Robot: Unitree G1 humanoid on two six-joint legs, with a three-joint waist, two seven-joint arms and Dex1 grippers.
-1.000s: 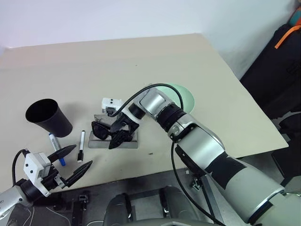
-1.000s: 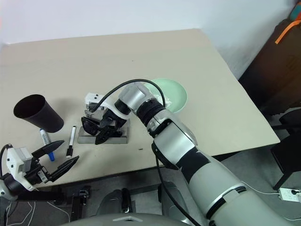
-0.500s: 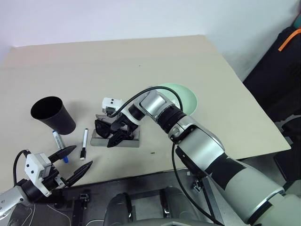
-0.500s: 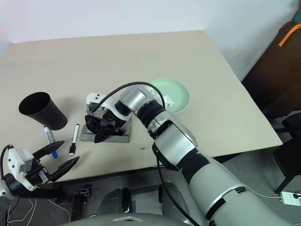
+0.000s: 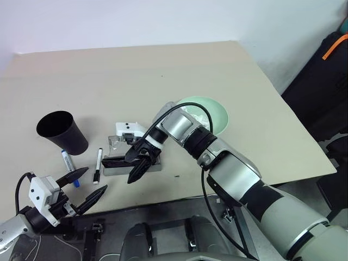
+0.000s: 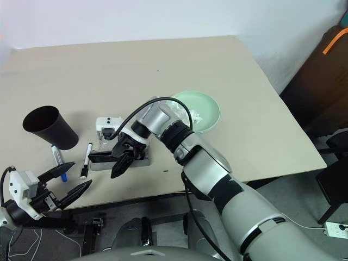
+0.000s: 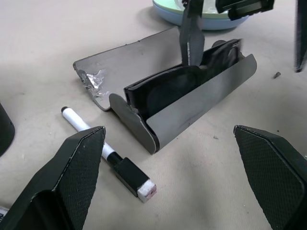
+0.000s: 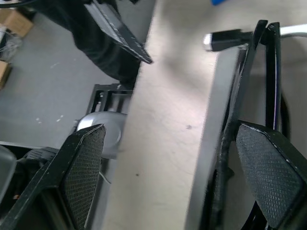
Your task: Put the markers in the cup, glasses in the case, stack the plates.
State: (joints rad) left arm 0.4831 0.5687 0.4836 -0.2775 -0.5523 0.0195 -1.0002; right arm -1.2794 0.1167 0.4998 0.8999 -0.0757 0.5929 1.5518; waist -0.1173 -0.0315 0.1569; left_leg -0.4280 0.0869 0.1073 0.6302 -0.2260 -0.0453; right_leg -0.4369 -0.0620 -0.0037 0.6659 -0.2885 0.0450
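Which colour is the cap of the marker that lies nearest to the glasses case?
Black; the marker shows best in the left wrist view, beside the case.

left tool [image 5: 87,185] open, right tool [image 5: 140,165] open

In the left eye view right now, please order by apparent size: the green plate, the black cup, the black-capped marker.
1. Green plate, though the arm hides part of it.
2. Black cup, nearly as large; the ranking against the plate is unsure.
3. Black-capped marker, clearly smallest.
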